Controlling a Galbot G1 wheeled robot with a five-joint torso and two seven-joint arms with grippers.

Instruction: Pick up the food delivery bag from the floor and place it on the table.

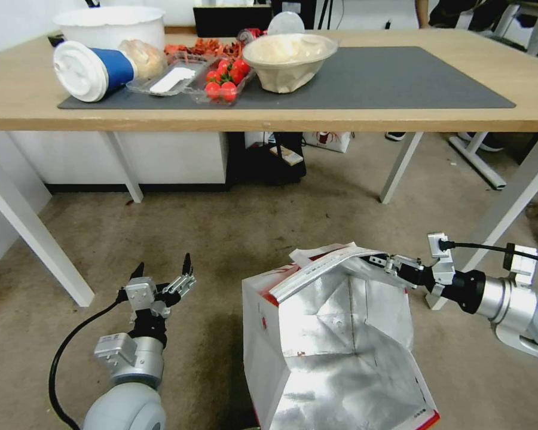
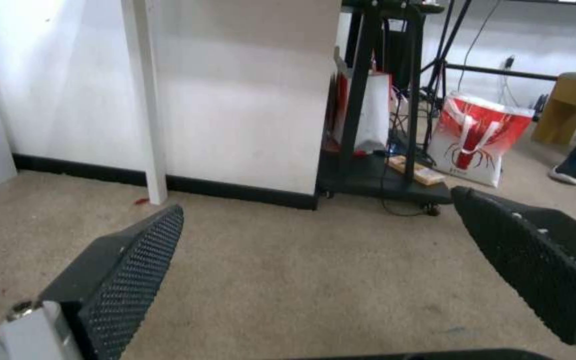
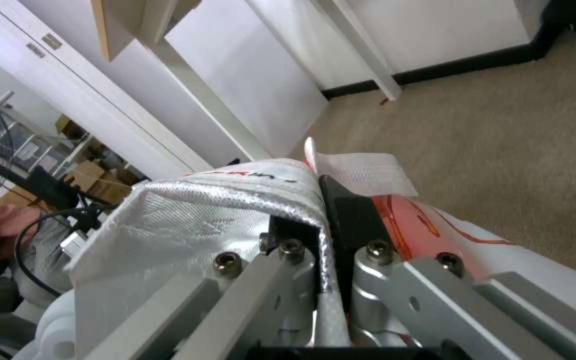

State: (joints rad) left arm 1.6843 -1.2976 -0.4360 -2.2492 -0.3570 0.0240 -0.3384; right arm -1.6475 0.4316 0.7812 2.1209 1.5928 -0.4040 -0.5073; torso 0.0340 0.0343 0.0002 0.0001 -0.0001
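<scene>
Low in the centre-right of the head view, the food delivery bag point(image 1: 335, 352) sits on the floor point(image 1: 221, 239), its mouth open upward and toward the camera so the crinkled silver foil lining shows; its long axis runs from the upper rim near the middle of the frame down to the bottom right corner, and a red-and-white outer wall faces left. From the right edge the right arm reaches in nearly level, and the right gripper point(image 1: 379, 261) is clamped on the bag's upper rim; in the right wrist view its fingers point(image 3: 341, 220) are pinched together with the foil-lined edge of the bag point(image 3: 221, 210) folded between them, a white strap lying just beyond. At lower left the left arm rises from the bottom edge, wrist bent upward, and the left gripper point(image 1: 161, 275) hangs above bare floor, well apart from the bag, its dimpled black pads point(image 2: 135, 265) spread wide. Across the top of the head view runs the table point(image 1: 400, 119), light wood on white legs, carrying a dark grey mat point(image 1: 400, 77) with bowls, a tipped cup and a tray of tomatoes at upper left.
</scene>
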